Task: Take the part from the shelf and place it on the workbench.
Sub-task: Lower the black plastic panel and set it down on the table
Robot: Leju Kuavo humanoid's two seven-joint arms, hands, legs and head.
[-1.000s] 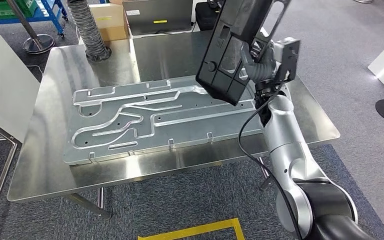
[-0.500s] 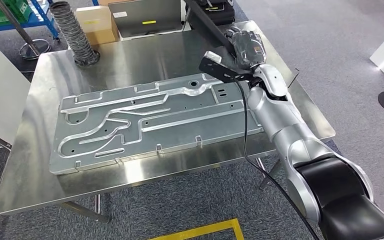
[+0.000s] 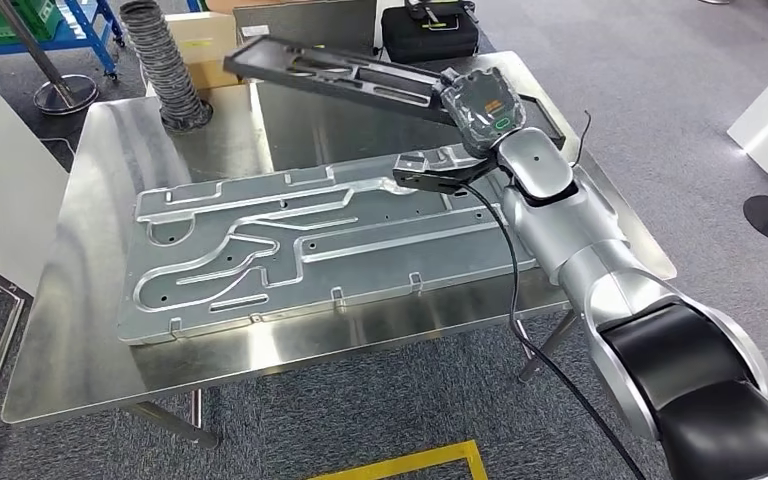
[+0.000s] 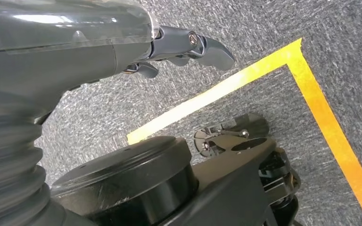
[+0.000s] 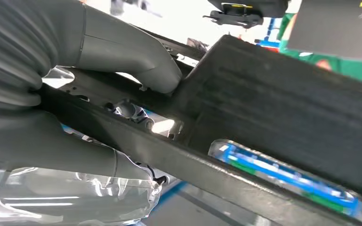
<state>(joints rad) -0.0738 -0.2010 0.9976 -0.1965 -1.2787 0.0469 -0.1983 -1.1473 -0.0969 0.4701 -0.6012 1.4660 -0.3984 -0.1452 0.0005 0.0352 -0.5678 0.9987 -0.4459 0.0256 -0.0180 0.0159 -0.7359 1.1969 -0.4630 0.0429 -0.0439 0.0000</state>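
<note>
My right hand [image 3: 480, 108] grips a long black plastic part [image 3: 340, 75] by its near end. The part lies almost level, low over the far side of the steel workbench [image 3: 90, 330], and reaches toward the back left. In the right wrist view, the thumb [image 5: 122, 52] and fingers clamp the black part [image 5: 273, 108] from both sides. My left hand [image 4: 184, 44] hangs beside my body over the grey carpet, its fingers apart and holding nothing.
A large grooved aluminium plate [image 3: 310, 240] covers the middle of the workbench. A ribbed hose [image 3: 155, 60] stands on the back left of the bench; a cardboard box [image 3: 205, 45] and a black case [image 3: 430, 30] stand behind the bench. A white panel [image 3: 0, 180] is at the left, with yellow floor tape [image 3: 400, 460] in front.
The right arm has swung the black part from upright and close to the camera down to nearly flat over the far side of the bench. The camera view has also shifted slightly.
</note>
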